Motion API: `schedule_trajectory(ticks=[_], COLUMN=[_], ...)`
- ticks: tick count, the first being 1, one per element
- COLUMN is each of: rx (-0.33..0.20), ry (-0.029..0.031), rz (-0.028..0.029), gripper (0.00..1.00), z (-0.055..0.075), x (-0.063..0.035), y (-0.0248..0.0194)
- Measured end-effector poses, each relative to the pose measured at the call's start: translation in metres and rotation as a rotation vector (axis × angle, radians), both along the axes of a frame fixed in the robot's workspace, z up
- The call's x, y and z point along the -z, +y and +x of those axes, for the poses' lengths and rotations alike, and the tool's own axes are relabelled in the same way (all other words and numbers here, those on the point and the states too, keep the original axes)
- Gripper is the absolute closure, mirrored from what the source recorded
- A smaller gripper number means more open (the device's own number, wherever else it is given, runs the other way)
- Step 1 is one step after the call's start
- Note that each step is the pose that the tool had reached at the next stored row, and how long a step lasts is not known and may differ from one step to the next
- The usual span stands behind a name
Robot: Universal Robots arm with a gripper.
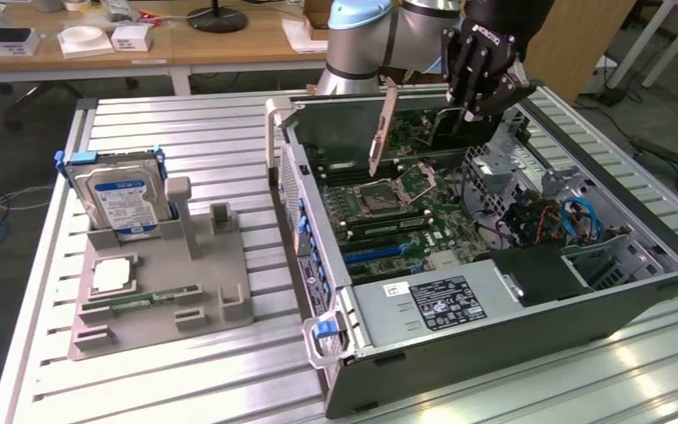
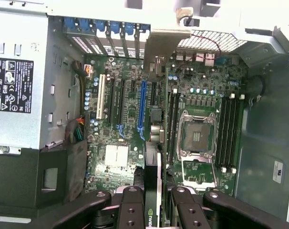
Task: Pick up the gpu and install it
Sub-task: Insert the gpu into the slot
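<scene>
Clamping the gpu (image 1: 378, 132) between the fingers of the gripper (image 1: 471, 106), pressing on both flat faces. Hanging it on edge above the open computer case (image 1: 516, 340), at about one o'clock in the exterior view. Keeping the bracket end out toward nine o'clock from the gripper, facing the rear wall (image 1: 296, 177) and apart from it.

Seeing the gpu (image 2: 153, 171) edge-on in the wrist view, reaching out from the gripper (image 2: 155, 193). Lining its long axis parallel to the blue slot (image 2: 143, 107), just beside that slot rather than over it. Judging the slot to be lying toward seven o'clock from the gripper in the exterior view, down on the motherboard (image 1: 433, 221). Finding open room above the board, and crowding only from the drive cage (image 1: 516, 168) at five o'clock.
</scene>
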State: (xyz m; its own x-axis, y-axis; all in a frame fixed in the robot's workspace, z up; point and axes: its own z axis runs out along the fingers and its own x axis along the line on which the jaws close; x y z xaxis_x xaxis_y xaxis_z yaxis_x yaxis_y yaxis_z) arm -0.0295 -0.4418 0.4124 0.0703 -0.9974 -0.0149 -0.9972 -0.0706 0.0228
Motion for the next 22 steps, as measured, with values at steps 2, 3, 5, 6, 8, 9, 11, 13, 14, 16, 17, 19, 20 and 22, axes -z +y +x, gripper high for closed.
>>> schedule_trajectory(ticks=[2,3,5,6,8,9,11,13,14,16,17,19,20,22], rx=[0.000,0.000,0.000,0.000,0.000,0.000,0.000,0.000,0.001,0.014,0.023,0.045,0.055,0.064], ry=[0.0000,0.0000,-0.0019,-0.0079,-0.0140,-0.0158,-0.0162,-0.0166,-0.0173,-0.0183,-0.0188,-0.0194,-0.0196,-0.0197], rz=[0.0000,0.0000,0.0001,0.0001,0.0002,0.0000,0.0000,-0.0002,-0.0004,-0.0007,-0.0006,-0.0007,-0.0009,-0.0011], gripper=[0.73,0.73,0.73,0.73,0.73,0.73,0.73,0.73,0.73,0.73,0.73,0.73,0.73,0.73], z=[0.0000,0.0000,0.0000,0.0000,0.0001,-0.0001,-0.0001,-0.0001,-0.0001,-0.0001,-0.0001,-0.0001,-0.0001,-0.0001], x=[0.0000,0.0000,0.0001,0.0001,0.0003,0.0002,0.0002,0.0002,0.0002,0.0004,0.0006,0.0011,0.0013,0.0013], y=[0.0000,0.0000,0.0000,0.0000,0.0000,0.0000,0.0000,0.0000,0.0000,0.0000,0.0000,0.0000,0.0000,0.0000])
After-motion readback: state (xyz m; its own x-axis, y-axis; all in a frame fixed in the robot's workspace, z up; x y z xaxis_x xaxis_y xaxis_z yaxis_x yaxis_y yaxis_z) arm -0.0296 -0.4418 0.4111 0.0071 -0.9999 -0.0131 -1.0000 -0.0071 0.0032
